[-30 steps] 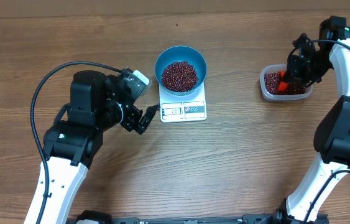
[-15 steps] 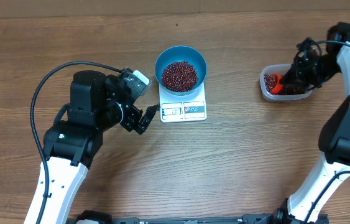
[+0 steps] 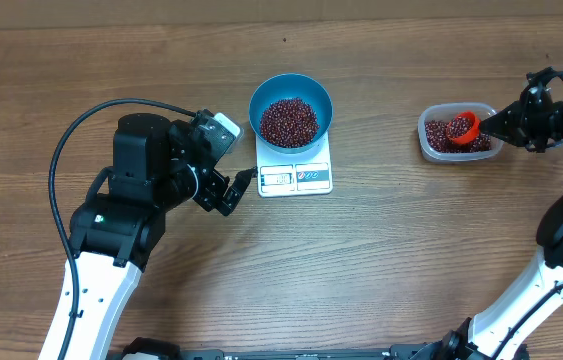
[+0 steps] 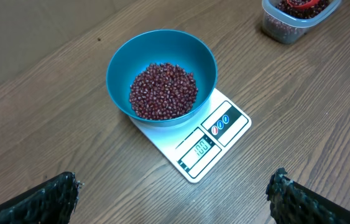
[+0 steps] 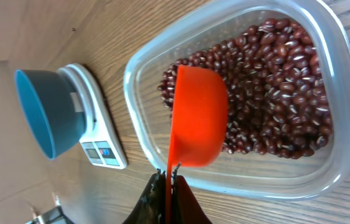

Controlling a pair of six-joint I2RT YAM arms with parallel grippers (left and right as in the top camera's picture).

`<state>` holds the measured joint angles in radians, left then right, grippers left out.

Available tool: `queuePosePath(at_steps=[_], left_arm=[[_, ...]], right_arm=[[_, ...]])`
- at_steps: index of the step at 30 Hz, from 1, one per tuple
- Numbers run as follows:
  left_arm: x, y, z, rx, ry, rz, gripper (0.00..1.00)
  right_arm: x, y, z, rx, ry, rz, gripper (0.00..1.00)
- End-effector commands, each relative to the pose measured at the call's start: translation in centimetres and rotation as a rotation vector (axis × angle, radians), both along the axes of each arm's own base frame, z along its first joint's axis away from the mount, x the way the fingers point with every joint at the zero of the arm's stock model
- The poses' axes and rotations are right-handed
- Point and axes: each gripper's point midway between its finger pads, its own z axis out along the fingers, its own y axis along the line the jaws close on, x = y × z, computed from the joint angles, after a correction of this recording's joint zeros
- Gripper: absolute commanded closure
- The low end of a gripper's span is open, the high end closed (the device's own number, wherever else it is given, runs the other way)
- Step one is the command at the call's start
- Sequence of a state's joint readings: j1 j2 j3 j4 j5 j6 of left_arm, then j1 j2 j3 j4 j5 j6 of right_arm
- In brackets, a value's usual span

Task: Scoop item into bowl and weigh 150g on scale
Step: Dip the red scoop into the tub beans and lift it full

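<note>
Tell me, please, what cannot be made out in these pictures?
- Digits on the scale: too small overhead, blurred in the left wrist view.
- Its platform: hidden under the blue bowl, every view.
- Clear tub: cut by the top edge, left wrist view.
- Right pincer: cut by the bottom edge, right wrist view; only tips on the orange scoop show.

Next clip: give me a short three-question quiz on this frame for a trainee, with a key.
1. True or false: the blue bowl stands on the scale.
2. The orange scoop is: A above the bowl; B over the clear tub; C lying on the table.
3. Fill in: the right pincer is shut on the scoop's ____.
Key: 1 true; 2 B; 3 handle.
</note>
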<state>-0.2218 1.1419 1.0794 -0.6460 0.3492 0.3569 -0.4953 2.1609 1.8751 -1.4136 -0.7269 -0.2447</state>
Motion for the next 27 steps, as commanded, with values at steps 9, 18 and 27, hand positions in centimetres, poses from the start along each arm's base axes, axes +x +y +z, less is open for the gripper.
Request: queuePosePath(at_steps=[9,18,27], left_arm=[[0.0,0.0,0.0,-0.017,0.010,0.003,0.00],[0.0,0.0,0.0,-0.017,0.010,0.003,0.00],[0.0,0.0,0.0,-0.017,0.010,0.003,0.00]], right_arm=[[-1.0,-0.8,1.5,0.082,-0.092,0.024,0.96],[-0.7,-0.1,2.5,0.129,-0.147,0.042,0.96],[-0.6,-0.4,4.4,0.219,-0.244,0.031,0.96]])
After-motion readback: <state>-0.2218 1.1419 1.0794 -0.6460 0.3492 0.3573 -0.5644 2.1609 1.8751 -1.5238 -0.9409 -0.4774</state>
